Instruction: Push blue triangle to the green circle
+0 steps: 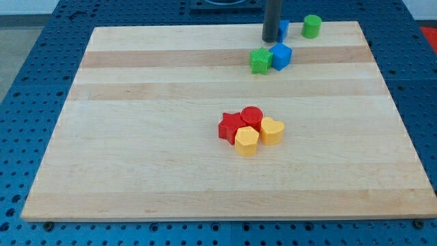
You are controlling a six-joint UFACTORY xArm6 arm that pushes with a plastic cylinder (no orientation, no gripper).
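Blue triangle [283, 29] mostly hidden behind my tip [271, 39] — orientation unclear; green circle [312, 26] just right.

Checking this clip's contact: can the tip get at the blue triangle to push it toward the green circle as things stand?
Probably yes. My tip sits right against the blue triangle on its left side, with the green circle just to the view's right and nothing between them.

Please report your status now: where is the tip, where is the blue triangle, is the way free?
My tip at the view's top, touching blue triangle on its left. Green circle just right of it, small gap. Nothing between them.
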